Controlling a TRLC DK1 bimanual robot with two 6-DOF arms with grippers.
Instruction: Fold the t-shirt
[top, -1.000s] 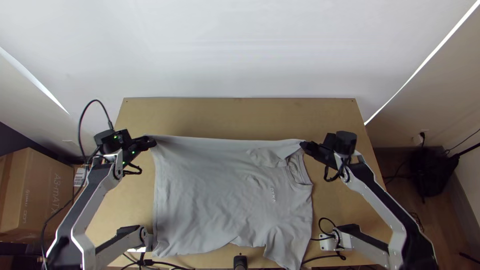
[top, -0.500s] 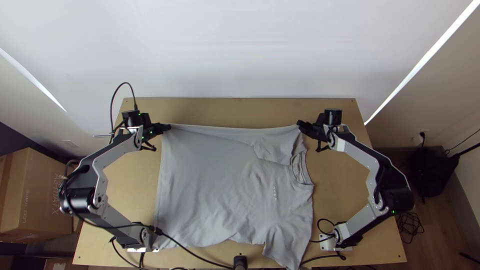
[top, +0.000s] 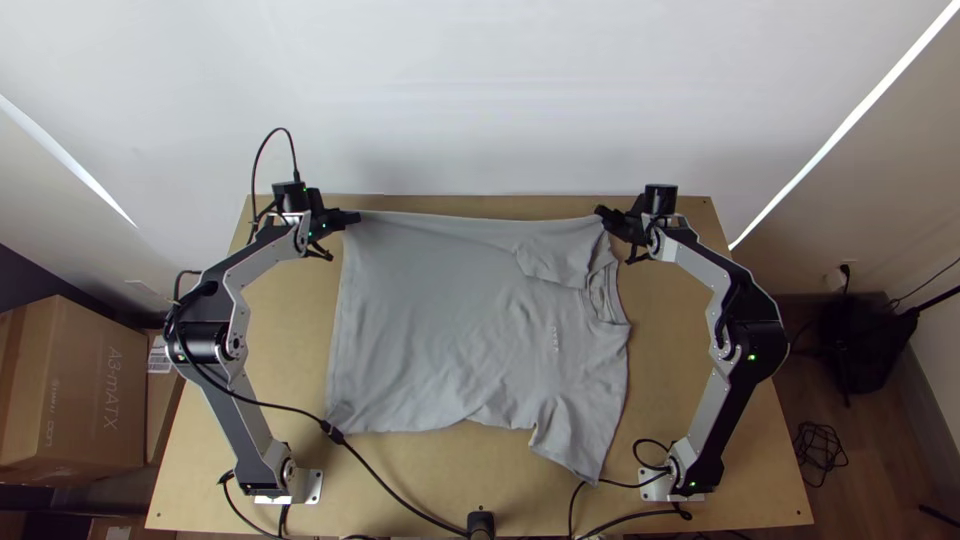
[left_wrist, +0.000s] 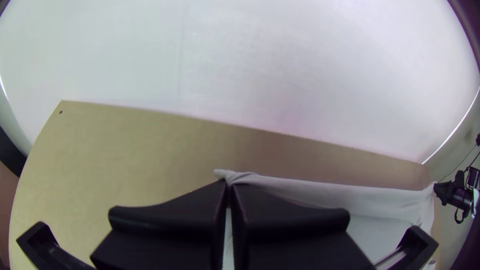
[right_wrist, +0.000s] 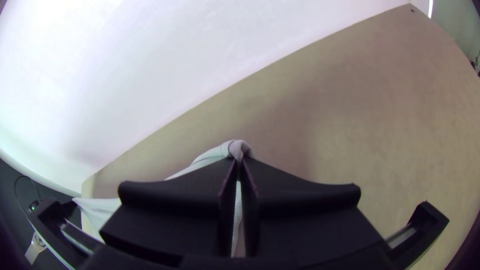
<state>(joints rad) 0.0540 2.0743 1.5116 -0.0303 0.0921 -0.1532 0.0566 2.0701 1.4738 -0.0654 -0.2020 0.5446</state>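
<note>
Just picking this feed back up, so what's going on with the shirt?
The robot's two arms hold a grey t-shirt by its far edge, the left gripper pinching one end and the right gripper the other, near the collar. The edge is stretched between them, and the rest lies toward the near side of the table, collar to the right. The folding is not finished.

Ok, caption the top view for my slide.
Left gripper and right gripper hold a grey t-shirt by its far edge, stretched between them over the wooden table.
</note>
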